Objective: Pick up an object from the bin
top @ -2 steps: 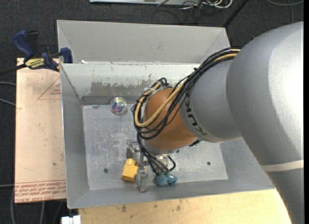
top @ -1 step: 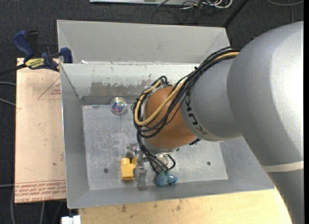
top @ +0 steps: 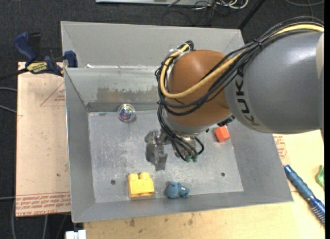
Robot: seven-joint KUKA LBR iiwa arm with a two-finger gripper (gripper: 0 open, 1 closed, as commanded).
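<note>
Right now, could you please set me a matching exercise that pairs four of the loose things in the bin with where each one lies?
Things:
1. yellow block
2. small blue thing
3. orange block
4. shiny ball

Places in the bin:
A. upper left of the floor, by the far wall
B. right side of the floor, on its own
C. by the near wall, right of its neighbour
D. by the near wall, left of its neighbour

Pairs: 1-D; 2-C; 3-B; 4-A.

Yellow block (top: 140, 185) near bin (top: 77, 130) front
</note>
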